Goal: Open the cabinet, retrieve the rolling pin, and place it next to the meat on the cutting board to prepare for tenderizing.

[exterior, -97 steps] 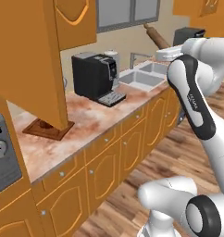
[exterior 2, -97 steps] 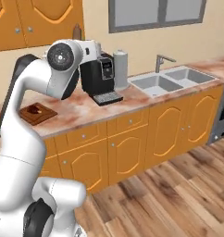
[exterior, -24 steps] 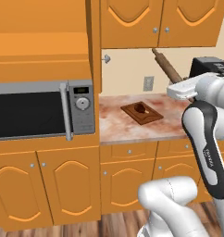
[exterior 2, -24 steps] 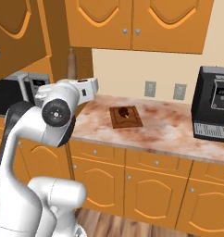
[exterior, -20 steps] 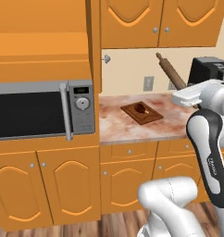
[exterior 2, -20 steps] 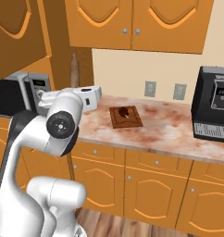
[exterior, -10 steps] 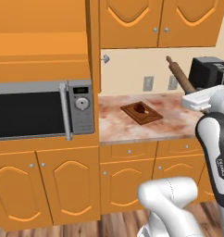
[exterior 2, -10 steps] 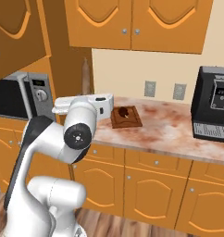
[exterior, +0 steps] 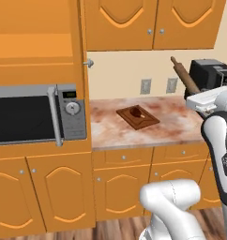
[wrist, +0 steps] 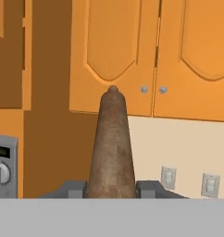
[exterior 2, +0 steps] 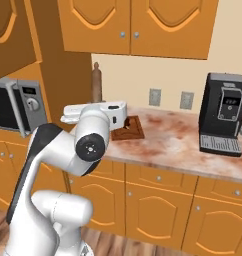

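In an orange-cabinet kitchen, the pink-veined tabletop (exterior: 171, 124) carries the cutting board (exterior: 138, 117) with the meat (exterior: 135, 111) on it, while the jaws, closed on the rolling pin (wrist: 112, 143), hold it upright beside and above that board, apparently for carrying over.

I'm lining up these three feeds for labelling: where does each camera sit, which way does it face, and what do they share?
Left base view: behind the arm on its left, facing the counter; the white arm rises at right, holding the rolling pin aloft.
Right base view: behind on its right, same counter; the arm rises at left.
Hand view: on the hand, looking along the gripper and pin toward the upper doors.
Shared: both base views show the cutting board, meat and coffee machine.
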Robot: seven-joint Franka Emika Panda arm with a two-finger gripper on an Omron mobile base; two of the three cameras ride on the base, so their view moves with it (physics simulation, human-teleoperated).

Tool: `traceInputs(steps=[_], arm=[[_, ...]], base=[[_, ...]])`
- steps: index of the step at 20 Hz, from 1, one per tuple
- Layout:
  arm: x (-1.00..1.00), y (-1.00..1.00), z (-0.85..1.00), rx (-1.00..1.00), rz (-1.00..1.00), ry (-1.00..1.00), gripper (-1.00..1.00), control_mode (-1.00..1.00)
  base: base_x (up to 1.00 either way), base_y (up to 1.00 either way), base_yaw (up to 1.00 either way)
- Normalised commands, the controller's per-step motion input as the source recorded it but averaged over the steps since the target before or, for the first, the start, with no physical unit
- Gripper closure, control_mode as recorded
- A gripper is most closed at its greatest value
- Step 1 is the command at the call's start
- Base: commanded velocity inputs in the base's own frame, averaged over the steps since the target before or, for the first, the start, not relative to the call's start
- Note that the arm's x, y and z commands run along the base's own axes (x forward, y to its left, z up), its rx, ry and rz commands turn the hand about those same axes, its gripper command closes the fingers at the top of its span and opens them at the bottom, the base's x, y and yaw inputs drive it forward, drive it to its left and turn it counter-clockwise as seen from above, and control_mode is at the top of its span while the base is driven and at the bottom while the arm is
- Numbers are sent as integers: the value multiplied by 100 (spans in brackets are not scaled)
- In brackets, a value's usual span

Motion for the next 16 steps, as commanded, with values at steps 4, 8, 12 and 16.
traceInputs(steps=[4, 8, 12, 16], arm=[[0, 0, 0, 0, 0, 0, 100, 100], [0, 0, 0, 0, 0, 0, 100, 100], [0, 0, 0, 0, 0, 0, 100, 100], [0, 0, 0, 0, 0, 0, 100, 100]], base=[[59, -21, 9], [68, -13, 10], [56, -16, 9], [40, -19, 9]])
